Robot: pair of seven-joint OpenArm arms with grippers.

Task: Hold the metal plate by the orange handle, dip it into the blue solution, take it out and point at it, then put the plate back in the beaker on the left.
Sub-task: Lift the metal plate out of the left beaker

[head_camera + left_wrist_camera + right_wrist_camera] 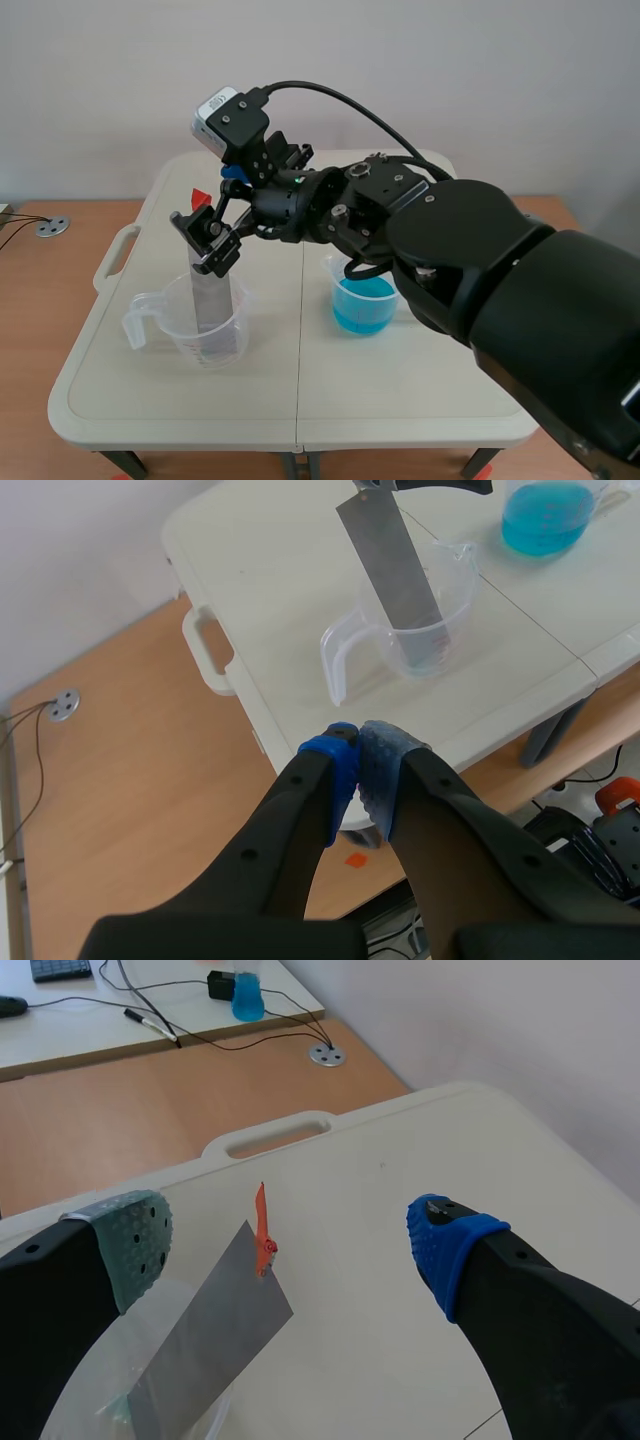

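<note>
Status: metal plate (pixel 210 300) stands on end in the clear beaker (pixel 228 345) on the left, orange handle (pixel 262 1228) uppermost. Right gripper (pixel 290 1245) hangs over it, fingers wide apart on either side of the handle, gripping nothing. Left gripper (pixel 358 755) sits off the table's edge, pads pressed together, empty. Blue solution (pixel 362 305) is in its own beaker, well apart from the plate. Judgement: either the grasp has not begun or the plate is already returned (no wetness discernible on the metal, so I cannot tell which).
</note>
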